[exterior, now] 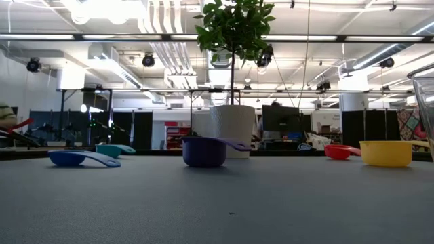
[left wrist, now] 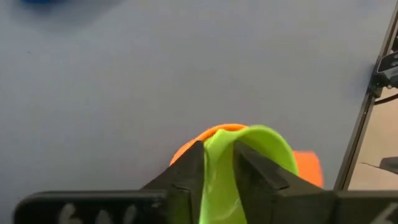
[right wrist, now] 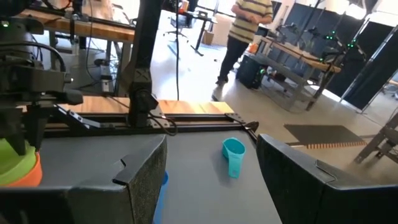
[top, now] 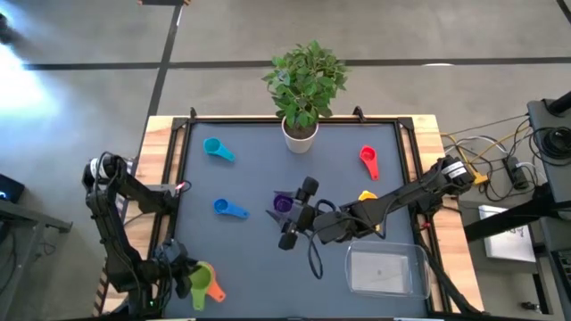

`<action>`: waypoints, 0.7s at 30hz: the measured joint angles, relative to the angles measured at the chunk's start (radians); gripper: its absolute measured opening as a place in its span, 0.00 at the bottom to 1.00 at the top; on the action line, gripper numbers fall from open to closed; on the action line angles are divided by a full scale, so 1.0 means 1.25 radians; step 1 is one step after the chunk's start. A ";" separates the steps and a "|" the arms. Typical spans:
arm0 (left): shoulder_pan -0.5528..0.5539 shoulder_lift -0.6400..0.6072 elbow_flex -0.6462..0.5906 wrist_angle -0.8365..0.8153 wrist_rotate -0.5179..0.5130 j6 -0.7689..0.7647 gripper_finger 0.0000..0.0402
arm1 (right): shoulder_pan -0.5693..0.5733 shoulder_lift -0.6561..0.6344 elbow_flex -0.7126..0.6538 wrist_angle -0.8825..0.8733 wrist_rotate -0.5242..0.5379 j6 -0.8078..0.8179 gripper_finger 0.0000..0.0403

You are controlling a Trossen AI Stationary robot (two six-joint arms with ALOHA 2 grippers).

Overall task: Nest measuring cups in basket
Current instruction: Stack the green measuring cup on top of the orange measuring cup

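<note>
a leafy green plant stands in a white pot at the far middle edge of the grey worktop, cables trail off the worktop's right side, and a person in a striped shirt stands among benches beyond.
</note>
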 joint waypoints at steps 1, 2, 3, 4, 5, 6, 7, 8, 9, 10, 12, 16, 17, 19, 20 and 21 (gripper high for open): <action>0.000 0.000 0.002 -0.004 0.000 0.000 0.21 | 0.000 0.000 0.000 0.000 0.000 -0.001 0.59; 0.000 0.000 0.003 -0.008 0.003 0.000 0.24 | 0.000 0.000 0.000 0.000 0.000 -0.001 0.59; 0.000 0.000 0.005 -0.013 0.012 0.000 0.27 | 0.000 0.000 0.000 0.000 0.000 -0.001 0.59; 0.000 0.000 0.005 -0.015 0.025 0.000 0.29 | 0.000 0.000 0.000 0.000 0.000 -0.001 0.59; 0.000 0.000 0.006 -0.018 0.038 0.000 0.32 | 0.000 0.000 0.000 0.000 0.000 -0.001 0.59; 0.000 0.000 0.007 -0.018 0.045 0.000 0.34 | 0.000 0.000 0.000 0.000 0.000 -0.002 0.59; 0.000 0.000 0.008 -0.020 0.049 0.000 0.36 | 0.000 0.000 0.000 0.000 0.000 -0.002 0.59; 0.000 0.000 0.010 -0.024 0.050 0.000 0.38 | 0.000 0.000 0.000 0.000 0.000 -0.003 0.59; 0.000 0.000 0.014 -0.027 0.050 0.000 0.40 | 0.000 0.000 0.000 0.000 0.000 -0.003 0.59; 0.001 0.000 0.019 -0.031 0.051 0.000 0.42 | 0.000 0.000 0.000 0.000 0.000 -0.003 0.59; 0.002 0.000 0.029 -0.037 0.051 0.001 0.44 | 0.000 0.000 0.000 0.001 0.000 -0.008 0.59; 0.003 0.000 0.049 -0.045 0.051 0.017 0.46 | 0.000 0.000 0.000 0.006 0.000 -0.020 0.59; 0.004 0.000 0.054 -0.052 0.052 0.018 0.46 | 0.000 0.000 0.000 0.009 0.000 -0.023 0.59; 0.005 0.000 0.064 -0.065 0.053 0.018 0.46 | 0.000 0.000 0.000 0.015 0.000 -0.032 0.59; 0.006 0.000 0.070 -0.072 0.055 0.018 0.46 | 0.000 0.000 0.000 0.017 -0.001 -0.035 0.59; 0.007 0.000 0.074 -0.076 0.058 0.018 0.46 | 0.000 0.000 0.000 0.018 -0.001 -0.037 0.59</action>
